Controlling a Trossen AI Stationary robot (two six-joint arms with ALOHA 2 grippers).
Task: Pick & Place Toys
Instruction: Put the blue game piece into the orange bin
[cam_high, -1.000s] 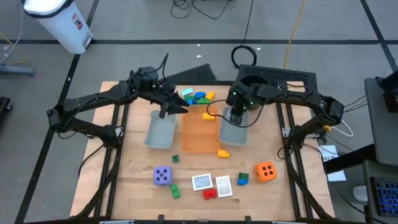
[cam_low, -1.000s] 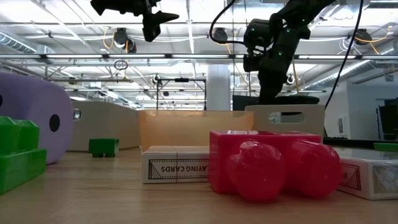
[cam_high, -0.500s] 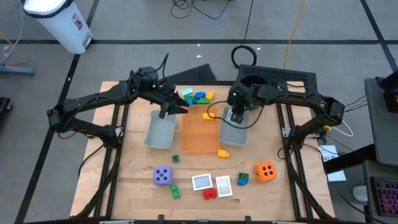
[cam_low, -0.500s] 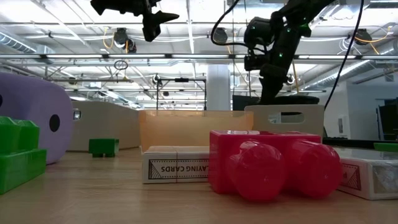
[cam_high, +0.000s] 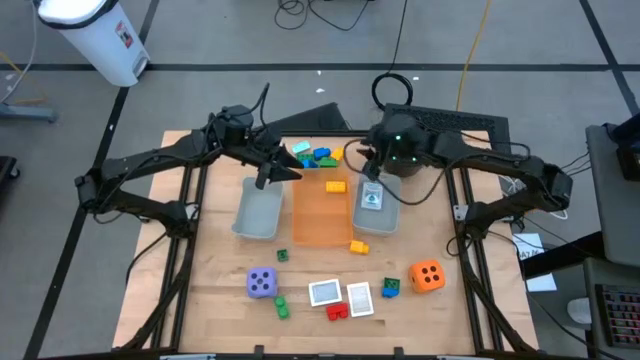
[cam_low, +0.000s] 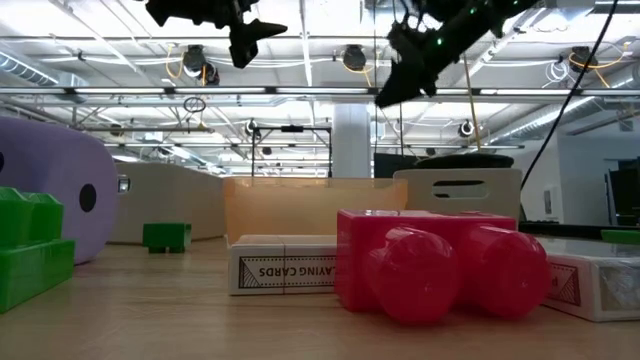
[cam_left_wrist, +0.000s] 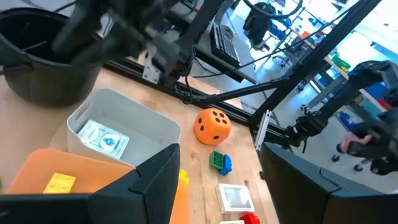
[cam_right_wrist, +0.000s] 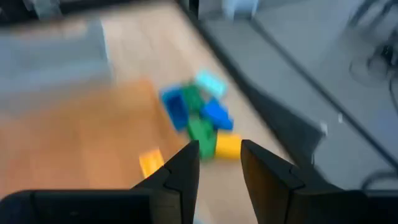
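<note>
My right gripper is open with nothing between its fingers, raised over the far end of the right grey tray and facing a pile of small bricks at the table's far side. A whitish card lies flat on that tray's bottom. A yellow brick rests in the orange tray. My left gripper hangs open and high between the left grey tray and the orange one. The purple die, the orange die and two cards sit near the front.
A red brick, green bricks and a yellow brick lie on the near half of the table. A black bucket stands beyond the right grey tray. Bare wood shows at the table's left and right sides.
My right gripper has risen out of the right grey tray and tipped up from pointing steeply down to a slant about halfway to level, facing the far brick pile. The card on the tray's bottom, hidden under the gripper before, now shows.
</note>
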